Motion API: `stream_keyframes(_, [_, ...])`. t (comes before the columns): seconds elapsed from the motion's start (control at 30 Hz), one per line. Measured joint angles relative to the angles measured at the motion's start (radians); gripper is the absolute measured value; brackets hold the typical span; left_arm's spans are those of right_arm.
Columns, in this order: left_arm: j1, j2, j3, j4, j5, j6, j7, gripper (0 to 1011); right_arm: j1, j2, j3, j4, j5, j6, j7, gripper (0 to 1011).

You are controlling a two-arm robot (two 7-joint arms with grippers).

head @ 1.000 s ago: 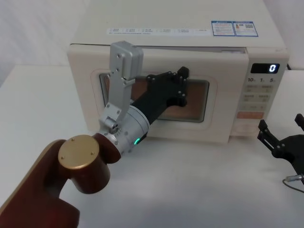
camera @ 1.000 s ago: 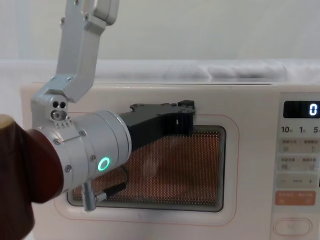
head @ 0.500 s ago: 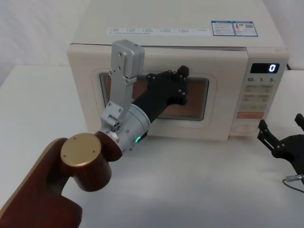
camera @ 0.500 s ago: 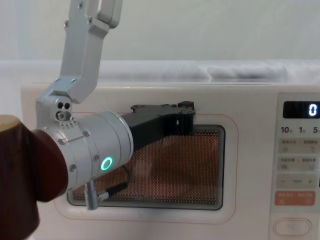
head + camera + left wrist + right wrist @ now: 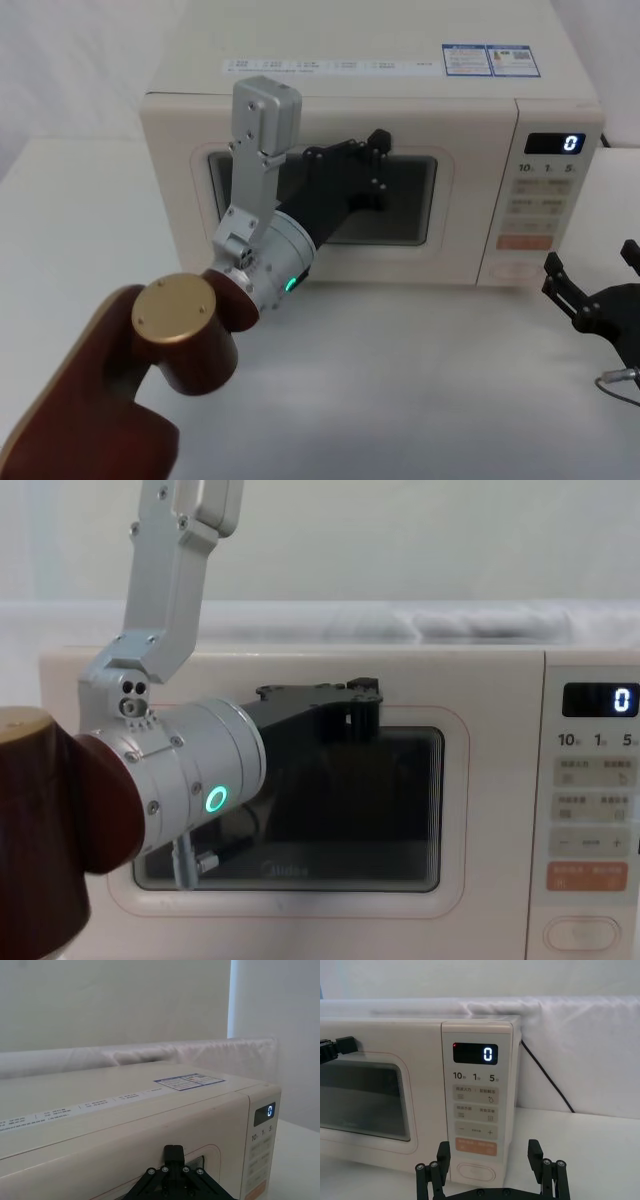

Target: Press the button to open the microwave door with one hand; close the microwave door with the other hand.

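Our left gripper (image 5: pixel 375 150) rests its tip against the upper part of the microwave door (image 5: pixel 180 220), over the dark window; we cannot tell whether its fingers are apart or together. The door sits flush with the control panel (image 5: pixel 548 200). The button (image 5: pixel 476 1171) lies at the panel's bottom edge. Our right gripper (image 5: pixel 490 1167) hovers just before it, fingers spread apart, near the table's (image 5: pixel 420 380) right edge.

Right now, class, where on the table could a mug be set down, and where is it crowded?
Bare table lies before the microwave door, between the left gripper pressed against the door and the right gripper. Crowded: the strip below the button, where the right gripper hovers.
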Motion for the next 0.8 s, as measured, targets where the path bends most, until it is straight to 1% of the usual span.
stream_keyframes(0.13, [0.003,-0.001,-0.004,0.0,0.0,0.002,-0.001,0,0.0,0.0,0.0,0.0,0.0,0.0,0.0,1002])
stream_keyframes(0.3, [0.015,0.011,-0.006,-0.024,-0.023,0.019,-0.029,0,0.0,0.0,0.0,0.0,0.0,0.0,0.0,1002])
stream_keyframes(0.4, [0.034,0.034,0.004,-0.063,-0.045,0.033,-0.059,0,0.0,0.0,0.0,0.0,0.0,0.0,0.0,1002])
stream_keyframes(0.43, [0.034,0.034,0.004,-0.063,-0.045,0.033,-0.059,0,0.0,0.0,0.0,0.0,0.0,0.0,0.0,1002])
stream_keyframes(0.57, [0.064,0.066,0.017,-0.111,-0.066,0.045,-0.082,0,0.0,0.0,0.0,0.0,0.0,0.0,0.0,1002])
stream_keyframes(0.67, [0.083,0.081,0.024,-0.135,-0.071,0.048,-0.085,0,0.0,0.0,0.0,0.0,0.0,0.0,0.0,1002])
stream_keyframes(0.8, [0.128,0.112,0.028,-0.183,-0.067,0.041,-0.075,0,0.0,0.0,0.0,0.0,0.0,0.0,0.0,1002])
